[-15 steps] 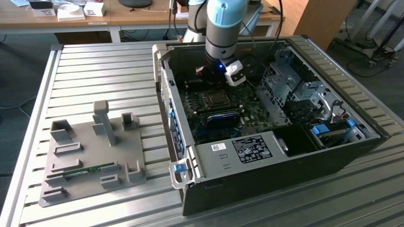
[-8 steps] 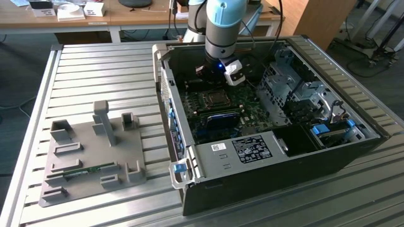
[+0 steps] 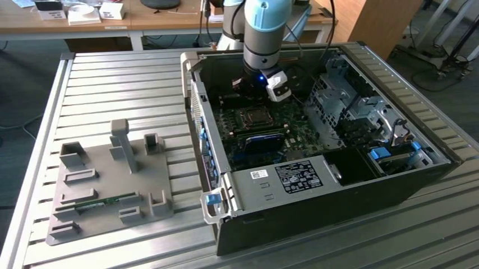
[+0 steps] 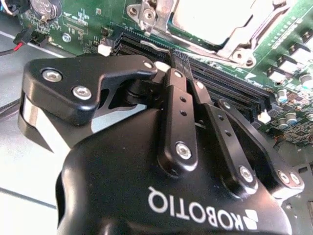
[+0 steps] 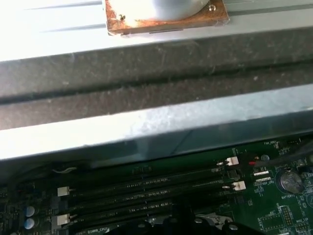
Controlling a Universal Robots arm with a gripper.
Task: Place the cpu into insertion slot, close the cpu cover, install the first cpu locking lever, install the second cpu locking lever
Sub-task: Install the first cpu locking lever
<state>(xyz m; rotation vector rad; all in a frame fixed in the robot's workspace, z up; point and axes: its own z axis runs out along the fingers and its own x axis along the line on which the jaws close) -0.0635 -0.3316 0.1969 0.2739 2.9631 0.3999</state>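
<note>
In the second wrist view the cpu (image 4: pixel 210 17) lies in the insertion slot with its silvery top showing. The cpu cover (image 4: pixel 247 41) sits as a metal frame around it, with a metal lever (image 4: pixel 159 12) at one corner. My gripper (image 4: pixel 177 58) hangs just short of the socket, over the black memory slots (image 4: pixel 230 85), its fingers (image 4: pixel 177 107) shut together with nothing between them. In the exterior view the gripper (image 3: pixel 248 91) is inside the open computer case (image 3: pixel 314 190), just behind the insertion slot (image 3: pixel 253 116) on the green board.
The case lies on a slatted metal table (image 3: pixel 112 84). A grey fixture plate (image 3: pixel 105 185) holding a memory stick (image 3: pixel 97 203) sits at the exterior view's left. Drive cages (image 3: pixel 351 106) fill the case's right side. The case wall (image 5: pixel 156 73) stands close beyond the memory slots (image 5: pixel 146 188).
</note>
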